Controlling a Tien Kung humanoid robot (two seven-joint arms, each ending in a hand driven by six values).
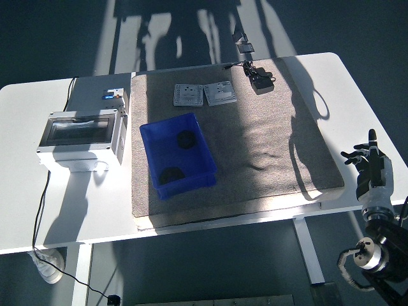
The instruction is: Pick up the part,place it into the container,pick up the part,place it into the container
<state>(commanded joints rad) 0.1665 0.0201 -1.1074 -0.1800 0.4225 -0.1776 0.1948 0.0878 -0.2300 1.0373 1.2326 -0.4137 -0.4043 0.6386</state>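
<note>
Head view. Right hand point(368, 167) at the tabletop's point(25, 191) right edge, fingers spread, holding nothing. Blue container point(178, 155) on the grey mat point(268, 140), left of centre, holding two dark parts: one point(185, 138) toward its far end, one point(171, 174) at its near end. Two wall-socket plates point(205, 94) lie side by side beyond the container; a grey enclosure box point(80, 138) stands left of the mat.
</note>
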